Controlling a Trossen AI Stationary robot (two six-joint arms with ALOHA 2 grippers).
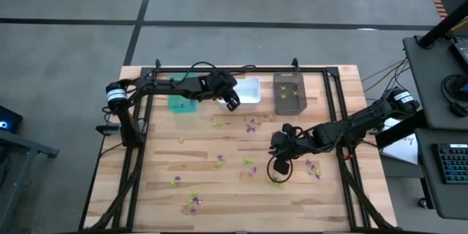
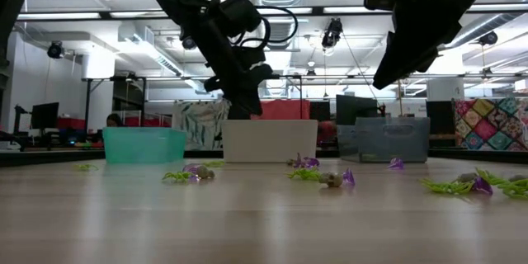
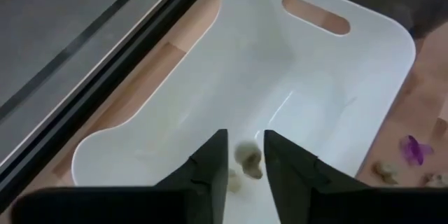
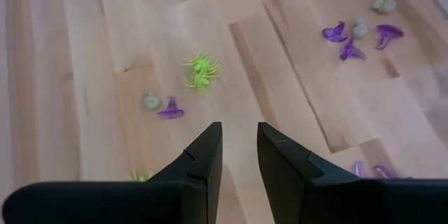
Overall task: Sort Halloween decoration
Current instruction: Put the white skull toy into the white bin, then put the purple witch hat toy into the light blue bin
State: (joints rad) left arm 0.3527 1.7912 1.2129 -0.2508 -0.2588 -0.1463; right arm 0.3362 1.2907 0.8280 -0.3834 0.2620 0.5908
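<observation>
My left gripper (image 3: 244, 159) hangs over the smooth white bin (image 3: 175, 98), jaws narrowly parted above a pale greyish trinket (image 3: 246, 159); right gripper (image 4: 239, 152) hovers over the worktop (image 4: 280, 63), jaws narrowly parted, empty.

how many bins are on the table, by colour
teal rectangular plastic bin: 1
white rectangular plastic bin: 1
dark grey rectangular plastic bin: 1
total: 3
</observation>
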